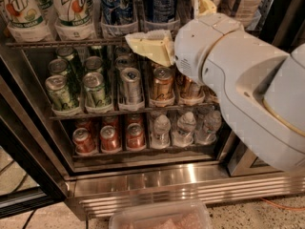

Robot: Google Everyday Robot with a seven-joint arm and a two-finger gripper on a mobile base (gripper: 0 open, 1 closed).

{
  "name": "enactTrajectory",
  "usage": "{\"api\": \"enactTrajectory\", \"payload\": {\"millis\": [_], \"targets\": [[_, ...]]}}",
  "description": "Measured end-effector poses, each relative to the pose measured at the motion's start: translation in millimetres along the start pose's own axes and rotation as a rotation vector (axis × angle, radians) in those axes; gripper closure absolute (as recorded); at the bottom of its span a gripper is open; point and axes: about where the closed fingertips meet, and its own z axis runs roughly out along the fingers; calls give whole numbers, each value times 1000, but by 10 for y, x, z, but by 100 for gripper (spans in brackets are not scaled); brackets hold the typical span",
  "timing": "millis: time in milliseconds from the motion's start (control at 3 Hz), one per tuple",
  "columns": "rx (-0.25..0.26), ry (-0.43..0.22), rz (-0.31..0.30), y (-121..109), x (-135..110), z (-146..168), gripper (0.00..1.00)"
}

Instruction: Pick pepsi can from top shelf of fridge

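Observation:
The pepsi can (117, 4), dark blue with a printed figure, stands in a clear lane tray on the top shelf (62, 43) of the fridge (190, 182). A second dark-blue can (160, 3) stands to its right. My gripper (163, 18) is at top-shelf height, just in front of these cans and right of the pepsi can. Its cream fingers are spread apart: one (148, 45) reaches left along the shelf rail, the other (203, 4) points up at the right. Nothing is held between them. The white arm fills the right side.
7UP bottles (71, 6) stand at the left of the top shelf. Below are racks of green cans (59, 92), a silver can (130, 84), gold cans (163, 82), red cans (109, 137) and small water bottles (185, 128). A clear plastic tub (159, 218) lies on the floor.

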Motion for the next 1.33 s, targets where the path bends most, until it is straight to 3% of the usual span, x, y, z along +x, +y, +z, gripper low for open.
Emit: {"api": "enactTrajectory", "payload": {"millis": [333,667,1333], "targets": [[11,-1,28,35,-57,34,24],[27,5,54,25,-72,44,42],[69,23,88,-47,-23,39,46]]}}
